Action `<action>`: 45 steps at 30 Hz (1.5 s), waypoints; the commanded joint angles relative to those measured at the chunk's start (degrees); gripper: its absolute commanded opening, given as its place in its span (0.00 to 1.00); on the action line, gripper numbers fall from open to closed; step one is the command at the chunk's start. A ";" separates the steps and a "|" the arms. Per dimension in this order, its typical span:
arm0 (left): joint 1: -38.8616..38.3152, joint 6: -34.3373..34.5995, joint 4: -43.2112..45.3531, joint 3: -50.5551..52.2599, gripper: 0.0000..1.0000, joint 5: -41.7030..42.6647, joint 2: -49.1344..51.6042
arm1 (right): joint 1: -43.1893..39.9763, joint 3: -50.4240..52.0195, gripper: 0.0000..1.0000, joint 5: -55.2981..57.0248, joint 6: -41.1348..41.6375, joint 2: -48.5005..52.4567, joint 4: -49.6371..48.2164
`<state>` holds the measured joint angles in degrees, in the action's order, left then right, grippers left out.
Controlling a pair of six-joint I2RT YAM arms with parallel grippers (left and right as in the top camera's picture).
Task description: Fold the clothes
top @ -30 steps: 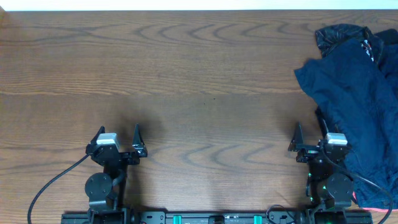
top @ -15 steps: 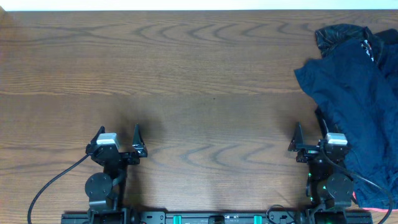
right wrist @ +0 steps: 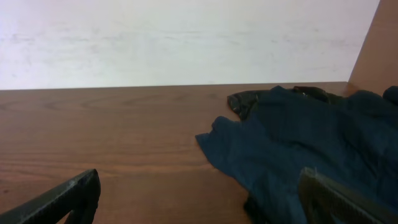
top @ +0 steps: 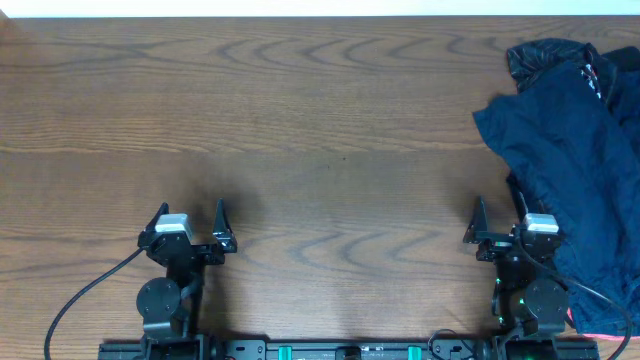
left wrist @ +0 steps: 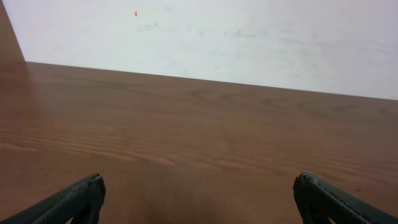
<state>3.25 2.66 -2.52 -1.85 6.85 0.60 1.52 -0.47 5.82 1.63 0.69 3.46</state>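
A heap of dark navy clothes [top: 575, 160] lies crumpled at the table's right side, with a black piece [top: 540, 58] at its far end. It also shows in the right wrist view [right wrist: 305, 143], ahead and to the right. My right gripper [top: 500, 222] is open and empty near the front edge, just left of the heap; its fingertips [right wrist: 199, 193] straddle bare wood and cloth. My left gripper [top: 190, 220] is open and empty at the front left, far from the clothes, with only wood between its fingers [left wrist: 199, 193].
The wooden table [top: 300, 130] stretches bare across the left and middle. A white wall [left wrist: 217, 37] stands behind its far edge. Black cables [top: 75, 300] trail from the arm bases at the front edge.
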 commanded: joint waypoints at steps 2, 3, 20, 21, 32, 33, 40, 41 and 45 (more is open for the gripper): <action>-0.22 -0.92 -0.81 1.62 0.98 -0.04 -0.37 | -0.81 0.15 0.99 -0.26 -1.05 -0.35 -0.42; -0.22 -0.94 -0.70 1.62 0.98 -0.04 -0.35 | -0.81 0.15 0.99 -0.24 -1.07 -0.35 -0.22; -0.22 1.31 -0.92 0.92 0.98 3.21 -0.20 | -0.81 -0.04 0.99 0.48 0.07 -0.26 0.11; -0.22 2.56 -1.53 0.39 0.98 3.23 0.09 | -0.81 -0.37 0.99 1.14 0.83 -0.15 0.37; -0.22 5.01 -14.49 -14.08 0.98 7.74 14.60 | -0.81 -13.27 0.99 4.50 2.62 12.57 11.58; -0.22 5.16 -16.48 -16.15 0.98 7.82 17.05 | -0.81 -15.32 0.99 4.46 2.67 15.45 12.63; -0.22 5.14 -30.25 -28.76 0.98 9.27 32.68 | -0.85 -27.74 0.99 4.48 3.65 34.84 22.18; -0.22 5.14 -32.81 -30.71 0.98 9.29 34.95 | -0.96 -29.92 0.99 4.48 3.63 38.49 23.78; -0.22 5.16 -39.08 -35.74 0.98 10.67 41.70 | -1.86 -39.10 0.99 3.74 3.67 51.60 32.15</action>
<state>3.25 7.51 -39.99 -34.37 15.99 39.42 0.47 -35.18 9.67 4.34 47.48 34.02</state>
